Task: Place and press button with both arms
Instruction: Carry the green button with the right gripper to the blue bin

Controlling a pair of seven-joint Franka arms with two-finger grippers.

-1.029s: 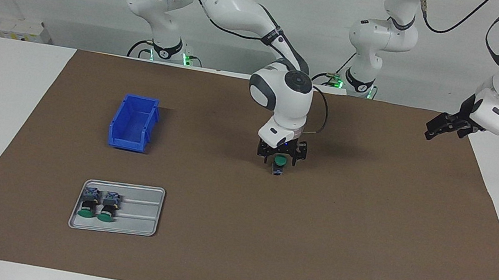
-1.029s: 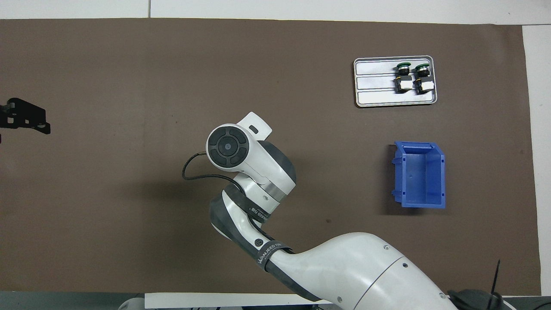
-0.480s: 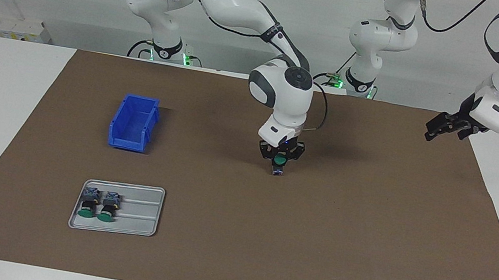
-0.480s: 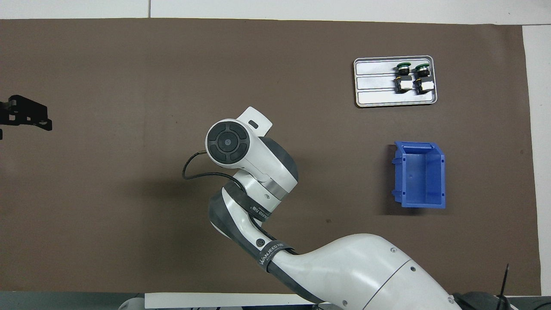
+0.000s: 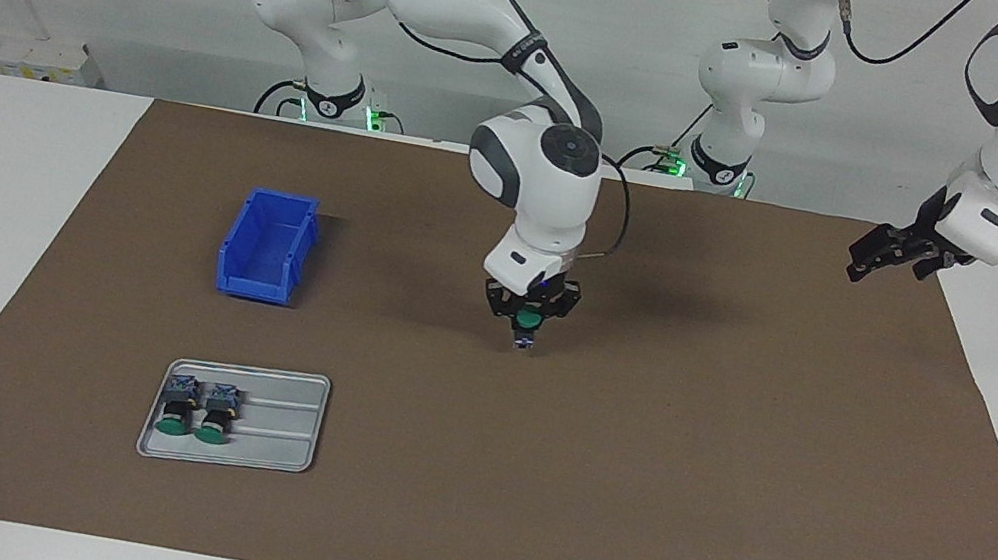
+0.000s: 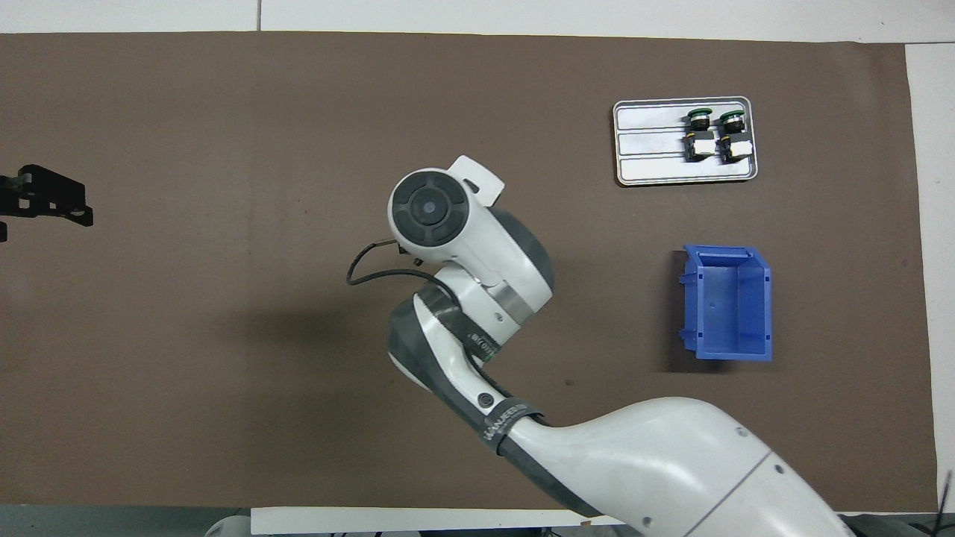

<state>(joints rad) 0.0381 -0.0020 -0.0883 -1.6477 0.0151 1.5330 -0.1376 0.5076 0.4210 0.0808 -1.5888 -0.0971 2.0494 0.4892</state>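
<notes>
My right gripper point(image 5: 528, 317) is shut on a button point(image 5: 529, 323) with a round green cap, and holds it low over the middle of the brown mat point(image 5: 634, 445). The cap faces the camera and the body hangs below the fingers. In the overhead view the right arm's wrist point(image 6: 433, 216) hides both the gripper and the button. My left gripper point(image 5: 887, 252) hangs in the air over the mat's edge at the left arm's end, and it also shows in the overhead view point(image 6: 45, 203).
A grey tray point(image 5: 281, 431) point(image 6: 649, 149) at the right arm's end holds two more green-capped buttons point(image 5: 195, 412) point(image 6: 715, 134). A blue bin point(image 5: 266, 246) point(image 6: 727, 302) stands nearer to the robots than the tray. The bases of my two arms point(image 5: 746, 78) stand at the table's edge.
My right gripper has carried the button a little toward the right arm's end of the table. The left gripper has barely moved.
</notes>
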